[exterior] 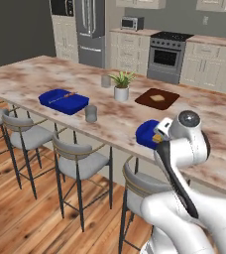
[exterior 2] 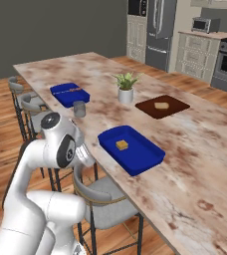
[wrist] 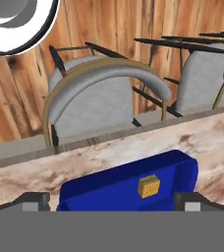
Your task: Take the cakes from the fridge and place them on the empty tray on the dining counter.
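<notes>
Gripper [wrist: 112, 199] jaws wide, empty, just above tray [wrist: 89, 194]; tan cake [wrist: 149, 186] lies inside it. First cake done; next: back to fridge [exterior: 90, 30] for choc wedge.

**White arm, dark joints**

The robot's glossy white arm [exterior: 184, 198] is built of thick, rounded, tube-like segments that swell into bulbous housings at each joint. In the left base view the topmost housing ends in a round dark grey cap [exterior: 188, 119] with a lighter sheen, and a long black band [exterior: 177, 181] runs down the seam of the link below it. The right base view shows a similar dark grey disc [exterior 2: 50, 120] and a dark oval ring [exterior 2: 66, 151] set into the white shell. In the hand view the hand [wrist: 112, 202] carries two small dark grey, blocky fingertips [wrist: 33, 201]
</notes>
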